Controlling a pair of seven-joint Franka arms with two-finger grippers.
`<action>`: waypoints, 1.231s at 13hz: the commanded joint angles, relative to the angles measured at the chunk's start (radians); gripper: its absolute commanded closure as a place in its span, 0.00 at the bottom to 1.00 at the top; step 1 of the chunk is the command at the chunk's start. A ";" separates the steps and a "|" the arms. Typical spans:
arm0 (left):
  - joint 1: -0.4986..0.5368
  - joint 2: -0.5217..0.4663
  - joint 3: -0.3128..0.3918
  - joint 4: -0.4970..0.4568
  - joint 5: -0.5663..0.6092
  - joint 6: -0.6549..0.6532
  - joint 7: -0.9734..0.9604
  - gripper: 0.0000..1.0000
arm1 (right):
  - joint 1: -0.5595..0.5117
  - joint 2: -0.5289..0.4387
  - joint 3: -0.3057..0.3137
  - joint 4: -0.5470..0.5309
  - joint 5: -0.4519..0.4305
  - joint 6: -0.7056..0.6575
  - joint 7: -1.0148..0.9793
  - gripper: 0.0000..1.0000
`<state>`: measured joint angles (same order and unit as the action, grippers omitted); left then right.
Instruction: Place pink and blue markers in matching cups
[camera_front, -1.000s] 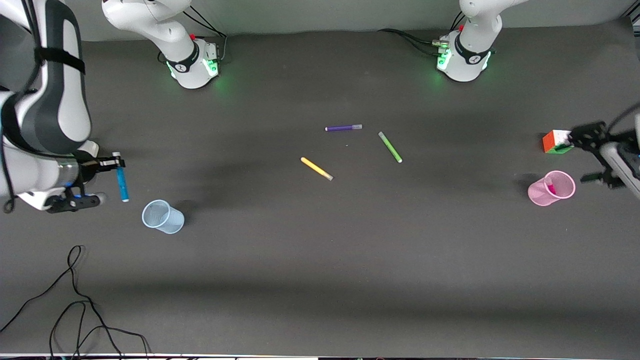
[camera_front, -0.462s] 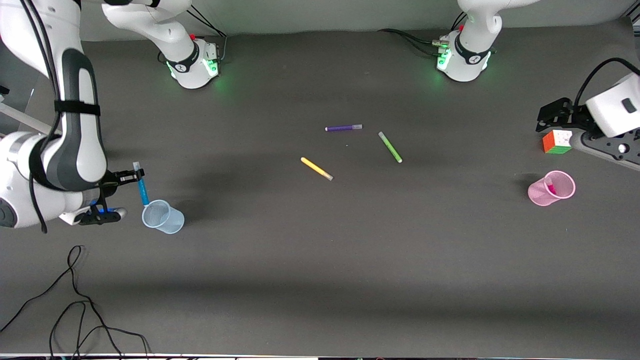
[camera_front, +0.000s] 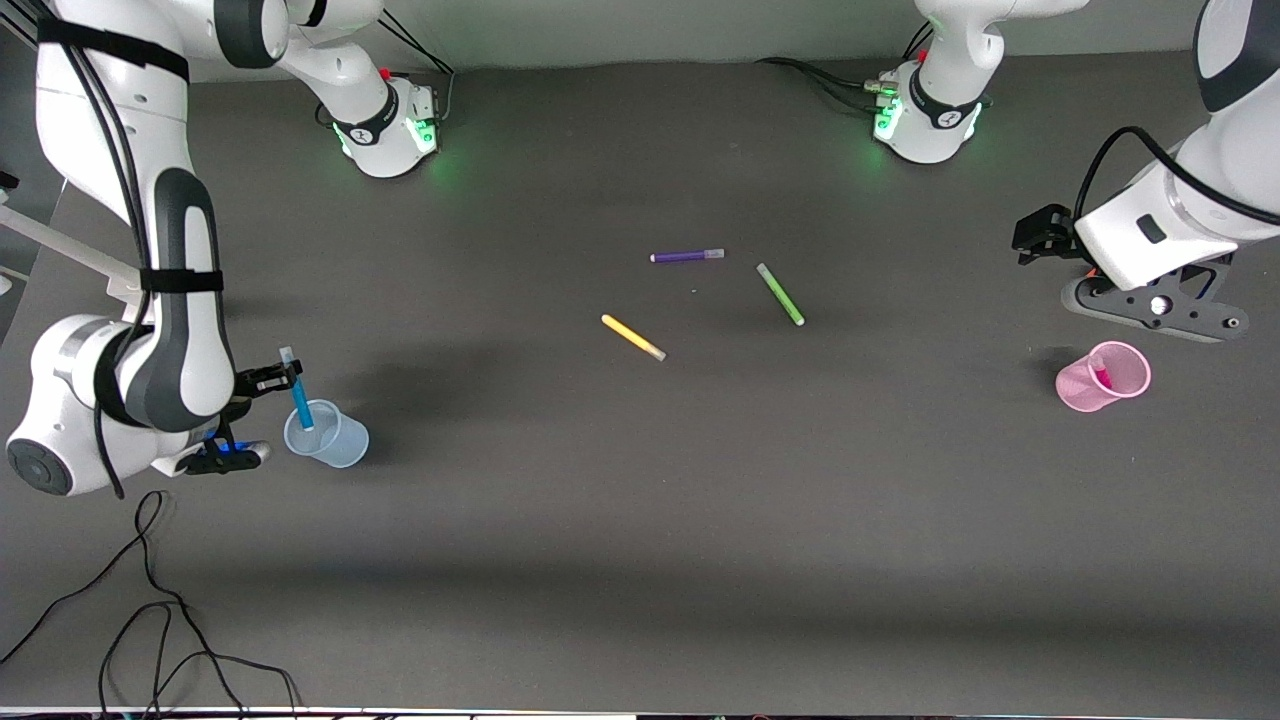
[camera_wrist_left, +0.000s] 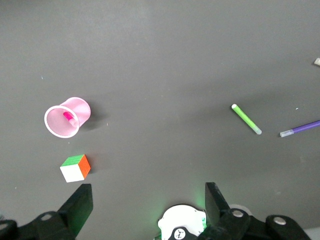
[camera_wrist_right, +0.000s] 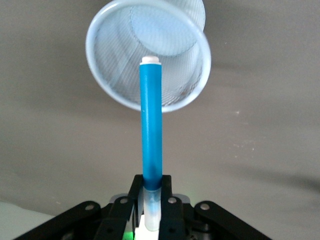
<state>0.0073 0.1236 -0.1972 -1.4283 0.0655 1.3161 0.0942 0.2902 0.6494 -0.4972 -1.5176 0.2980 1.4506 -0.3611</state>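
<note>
The right claw (camera_front: 283, 377), at the right arm's end of the table (camera_front: 640, 520), is clamped on the pale cap end of the blue marker (camera_front: 300, 395), which hangs nearly upright with its lower tip over the mouth of the pale blue cup (camera_front: 327, 434); the right wrist view shows the tip (camera_wrist_right: 150, 60) aligned with the cup's opening (camera_wrist_right: 150, 52). The marker is judged light, stiff and smooth, so a pinch near one end suffices, though it may pivot in the grip. The cup looks thin and easily tipped; whether the tip is already inside cannot be told. The pink marker (camera_front: 1101, 377) leans inside the pale pink cup (camera_front: 1103, 376) at the left arm's end. The left claw (camera_wrist_left: 145, 210) is spread wide, empty, and waits above that end, over a colour cube (camera_wrist_left: 75, 168). Yellow (camera_front: 633, 337), green (camera_front: 780, 294) and purple (camera_front: 687, 256) pens lie loose mid-table.
</note>
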 joint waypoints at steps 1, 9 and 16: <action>-0.004 0.013 0.015 0.029 0.014 -0.037 -0.016 0.00 | -0.022 0.045 0.003 0.051 0.029 -0.019 -0.036 0.86; -0.050 -0.016 0.013 0.016 0.014 -0.018 -0.014 0.00 | -0.029 0.114 0.006 0.132 0.046 -0.019 -0.042 0.83; -0.058 -0.171 0.030 -0.227 0.022 0.207 0.002 0.00 | -0.029 0.125 0.008 0.172 0.049 -0.019 -0.052 0.00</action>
<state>-0.0413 0.0226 -0.1815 -1.5673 0.0722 1.4662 0.0929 0.2756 0.7592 -0.4911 -1.3937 0.3196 1.4504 -0.3879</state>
